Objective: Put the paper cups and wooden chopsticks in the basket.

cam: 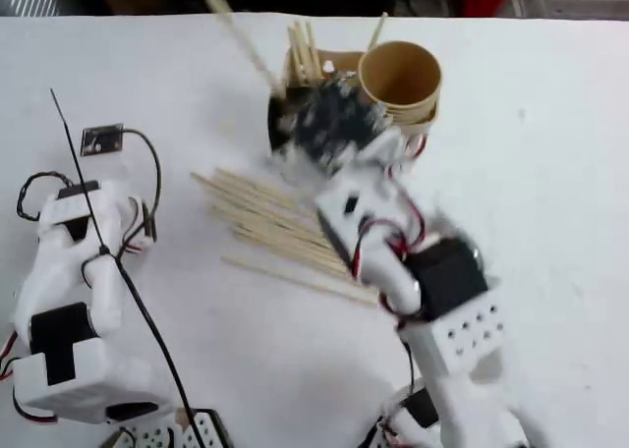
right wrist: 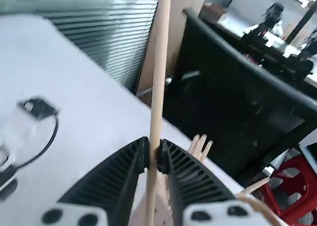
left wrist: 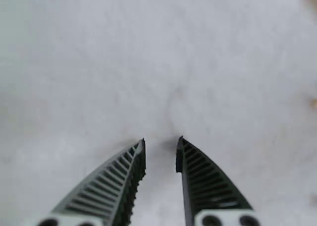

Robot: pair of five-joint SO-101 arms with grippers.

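Right arm [cam: 432, 281]: rises from the lower right of the high view and extends up toward the centre top, its head over the near edge of the basket [cam: 339, 63]. The right jaws are closed on a single wooden chopstick [right wrist: 157, 87], gripped low on its shaft. In the high view this chopstick [cam: 241, 40] slants away to the upper left, its free end above the bench's far edge. Left arm [cam: 74, 271]: folded at the left of the high view, well apart from the task items. The left jaws are parted by a narrow gap, hold nothing, and point down at bare white bench [left wrist: 148, 62]. Basket: upper centre of the high view, with several chopsticks [cam: 305, 50] standing upright in it. Stacked paper cups [cam: 400, 80]: at the basket's right side, mouth up; whether the stack stands inside the basket or just beside it cannot be told. Loose chopsticks [cam: 275, 222]: a spread bundle lying flat on the bench at the centre of the high view, between the two arms, partly under the right arm. Markings: a small dark module [cam: 101, 139] on a black cable lies at the upper left, near the left arm; any lettering on it is too small to read.
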